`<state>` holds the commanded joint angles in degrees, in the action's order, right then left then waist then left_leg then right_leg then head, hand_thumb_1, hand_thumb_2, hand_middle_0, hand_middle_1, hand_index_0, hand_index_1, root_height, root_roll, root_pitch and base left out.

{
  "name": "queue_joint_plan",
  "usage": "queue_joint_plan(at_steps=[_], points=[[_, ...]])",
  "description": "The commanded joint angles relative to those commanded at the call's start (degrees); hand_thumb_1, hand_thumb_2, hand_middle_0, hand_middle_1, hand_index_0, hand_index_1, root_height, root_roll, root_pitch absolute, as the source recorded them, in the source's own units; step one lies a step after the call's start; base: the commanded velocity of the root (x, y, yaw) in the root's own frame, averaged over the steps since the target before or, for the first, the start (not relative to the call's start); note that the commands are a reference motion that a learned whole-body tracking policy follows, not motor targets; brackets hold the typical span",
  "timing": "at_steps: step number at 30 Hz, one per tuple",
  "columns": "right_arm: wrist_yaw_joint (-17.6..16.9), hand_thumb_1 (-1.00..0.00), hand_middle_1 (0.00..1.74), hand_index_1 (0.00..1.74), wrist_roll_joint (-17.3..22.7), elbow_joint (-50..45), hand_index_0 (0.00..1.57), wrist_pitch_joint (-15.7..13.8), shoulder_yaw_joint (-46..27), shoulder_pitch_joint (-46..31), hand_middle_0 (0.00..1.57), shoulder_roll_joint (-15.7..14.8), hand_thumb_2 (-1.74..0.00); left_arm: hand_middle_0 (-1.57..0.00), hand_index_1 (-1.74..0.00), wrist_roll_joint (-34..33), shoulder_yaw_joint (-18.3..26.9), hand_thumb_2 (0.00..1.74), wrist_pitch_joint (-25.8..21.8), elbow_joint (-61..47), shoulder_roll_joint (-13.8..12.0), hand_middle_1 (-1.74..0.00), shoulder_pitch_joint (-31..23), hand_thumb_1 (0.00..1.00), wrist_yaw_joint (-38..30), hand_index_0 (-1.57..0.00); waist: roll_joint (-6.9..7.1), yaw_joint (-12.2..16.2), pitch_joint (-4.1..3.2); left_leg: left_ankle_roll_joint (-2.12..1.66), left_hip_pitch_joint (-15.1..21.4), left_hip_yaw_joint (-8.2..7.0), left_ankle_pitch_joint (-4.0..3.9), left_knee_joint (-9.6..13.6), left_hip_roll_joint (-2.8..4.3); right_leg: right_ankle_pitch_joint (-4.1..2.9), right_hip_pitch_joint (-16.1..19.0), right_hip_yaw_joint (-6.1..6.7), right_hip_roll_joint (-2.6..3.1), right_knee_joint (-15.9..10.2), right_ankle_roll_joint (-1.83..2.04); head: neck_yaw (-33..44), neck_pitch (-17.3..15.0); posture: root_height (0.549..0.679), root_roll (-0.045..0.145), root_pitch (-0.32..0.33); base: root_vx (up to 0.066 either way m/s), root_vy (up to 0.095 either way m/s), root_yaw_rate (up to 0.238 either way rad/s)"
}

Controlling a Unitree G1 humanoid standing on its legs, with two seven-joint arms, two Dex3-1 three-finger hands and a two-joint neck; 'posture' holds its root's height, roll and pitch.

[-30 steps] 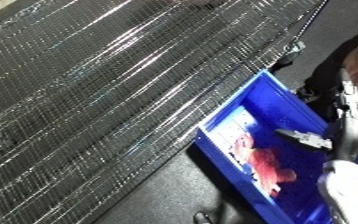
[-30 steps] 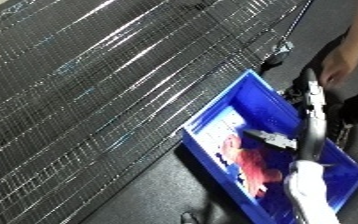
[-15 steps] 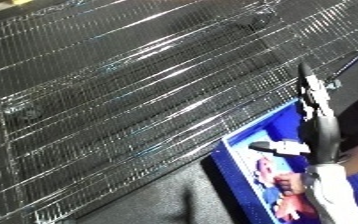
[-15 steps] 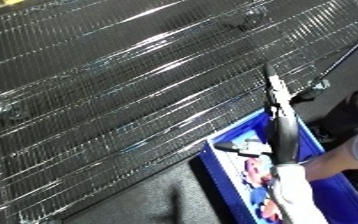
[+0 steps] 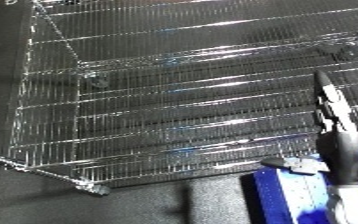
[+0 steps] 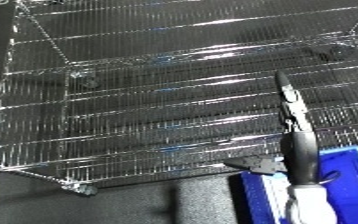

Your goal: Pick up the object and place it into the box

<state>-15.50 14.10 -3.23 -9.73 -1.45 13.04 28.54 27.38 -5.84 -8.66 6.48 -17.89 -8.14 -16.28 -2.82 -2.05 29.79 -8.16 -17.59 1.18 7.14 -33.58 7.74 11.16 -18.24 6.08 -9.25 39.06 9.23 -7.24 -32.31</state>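
Over blue bin [image 6: 353, 170] at lower right corner, my right hand [image 6: 293, 120] rises edge-on — black fingers [image 6: 283, 85] straight, pressed together, pointing up across wire rack [image 5: 184, 100], holding nothing. Thumb [image 6: 257, 164] sticks out left at bin's rim. Rack fills most of view over dark floor [image 6: 202, 200]. Task's object — cannot tell where. Left hand unseen.

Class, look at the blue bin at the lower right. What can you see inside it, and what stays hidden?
Only a corner of the blue bin shows, with a pale patch on its floor. The right hand, fingers straight, reaches across it toward the wire rack. The rest of the bin lies behind the arm or out of view.
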Motion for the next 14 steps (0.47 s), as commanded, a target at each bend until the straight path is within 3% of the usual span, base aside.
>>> queue_joint_plan(at_steps=[14], points=[[0.2, 0.00, 0.00, 0.00, -1.9, 1.5, 0.00, 0.7, 3.7, 2.5, 0.00, -1.1, 0.00, -1.57, -1.74, -1.3, 0.1, 1.74, 0.5, -0.1, -0.3, -1.74, 1.1, 1.00, -0.3, -1.57, 0.59, -1.7, 0.00, 0.28, -0.5, 0.64, 0.54, -0.4, -0.31, -0.10, -0.3, -0.23, -0.17, 0.0, 0.20, 2.6, 0.1, 0.631, 0.044, -0.164, 0.002, 0.014, 0.024]])
